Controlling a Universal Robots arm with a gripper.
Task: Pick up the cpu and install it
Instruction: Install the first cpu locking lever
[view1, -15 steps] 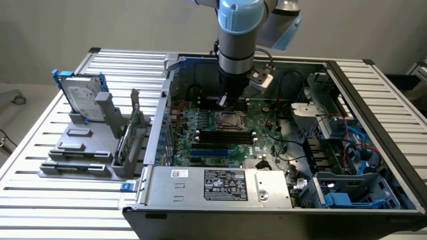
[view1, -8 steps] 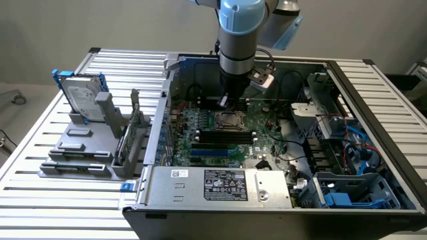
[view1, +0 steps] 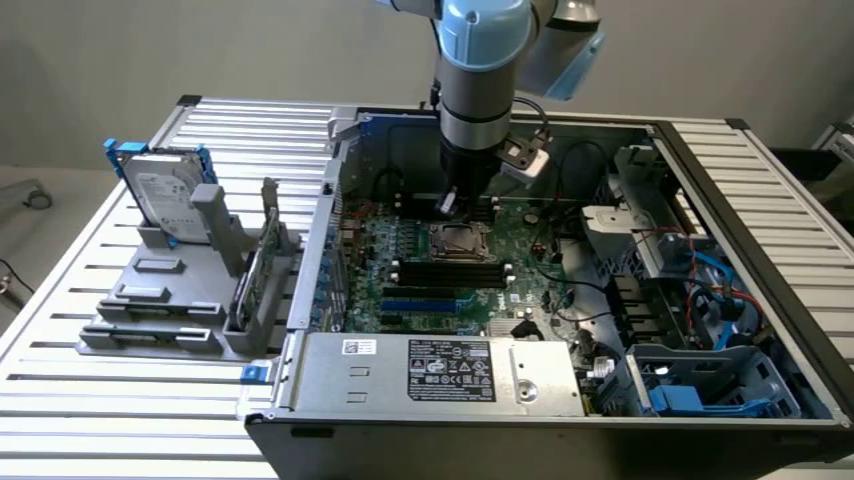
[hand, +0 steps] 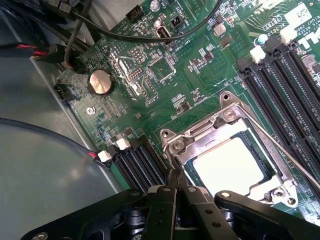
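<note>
Inside the open computer case (view1: 694, 160), the gripper (hand: 176, 186) hangs low over the motherboard (hand: 150, 80), at one corner of the CPU socket (hand: 227, 155). Its two black fingers (hand: 162, 200) are pressed together with nothing between them; the tips meet just beside the socket's metal frame and appear not to touch it.

The cpu (hand: 232, 165) lies flat in the socket, seated within the frame, its bright metal top facing up. In the exterior view the socket (view1: 461, 240) sits near the middle of the board, directly below the arm. A thin retention lever (hand: 285, 147) runs along one side of the frame, next to the dark memory slots (hand: 285, 95).

Handling notes, as judgement:
- The chip is light, rigid and thin.
- Its smooth metal lid is likely slippery, so a grip on the top face alone would be insecure.
- Take hold at two opposite edges, keeping it level.
- The contact side and the socket contacts are fragile; avoid tilting, dragging or pressing down.

A coin cell battery (hand: 100, 81) sits well apart from the socket. Outside the case, a hard drive (view1: 167, 190) stands upright in a grey holder (view1: 147, 310) on the slatted table (view1: 54, 400).
</note>
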